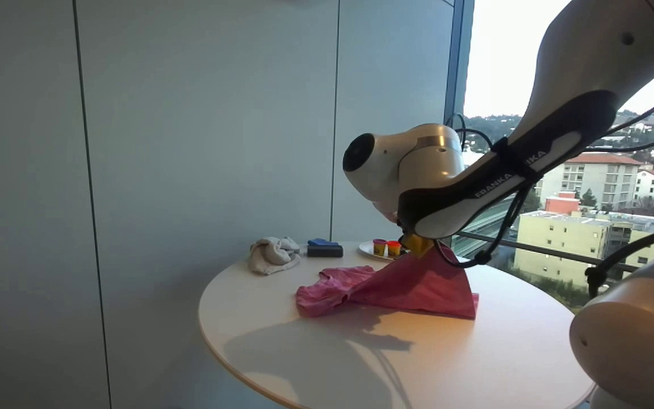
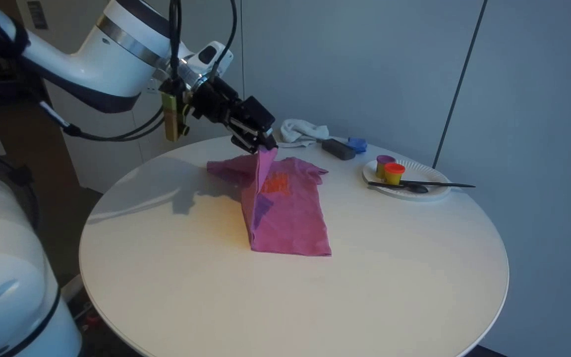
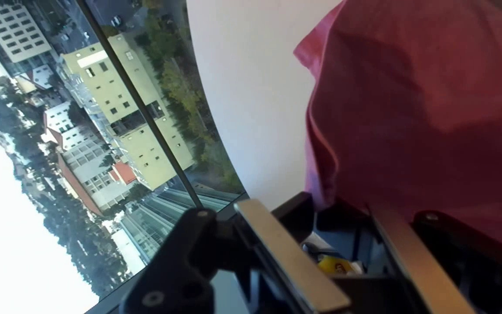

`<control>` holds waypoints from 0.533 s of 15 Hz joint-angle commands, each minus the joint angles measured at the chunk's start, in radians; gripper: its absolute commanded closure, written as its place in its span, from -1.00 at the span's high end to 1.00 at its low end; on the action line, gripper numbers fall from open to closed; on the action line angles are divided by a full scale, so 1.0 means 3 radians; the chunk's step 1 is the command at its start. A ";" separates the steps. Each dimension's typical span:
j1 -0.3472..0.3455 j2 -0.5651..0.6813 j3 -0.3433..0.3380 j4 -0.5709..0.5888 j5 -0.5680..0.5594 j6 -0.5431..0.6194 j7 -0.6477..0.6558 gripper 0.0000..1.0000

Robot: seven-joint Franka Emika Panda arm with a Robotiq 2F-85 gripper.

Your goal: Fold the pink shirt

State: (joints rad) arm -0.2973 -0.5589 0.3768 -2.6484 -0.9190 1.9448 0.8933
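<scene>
The pink shirt [image 2: 293,223] lies on the round white table with an orange print on its front. Its left side in this exterior view is lifted into an upright fold. My gripper [image 2: 266,143] is shut on the raised edge of the shirt, above the table. In an exterior view the shirt [image 1: 418,289] rises like a tent toward the arm, and the arm hides my gripper. In the wrist view the fingertips [image 3: 316,211] pinch the shirt's edge, and the hanging cloth [image 3: 408,109] fills the right side.
A white plate [image 2: 429,173] holds a purple-lidded tub [image 2: 381,167], a red-lidded tub [image 2: 394,174] and dark utensils. A dark case [image 2: 338,149], a blue item [image 2: 358,144] and a whitish cloth [image 2: 303,132] lie near the wall. A window borders the table [image 1: 315,363].
</scene>
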 commanded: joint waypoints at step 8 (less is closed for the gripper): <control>0.0779 0.1335 -0.0959 0.0974 -0.0665 0.1019 -0.0221 -0.83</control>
State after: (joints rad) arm -0.1135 -0.2604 0.1446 -2.4240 -1.0883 2.1262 0.8681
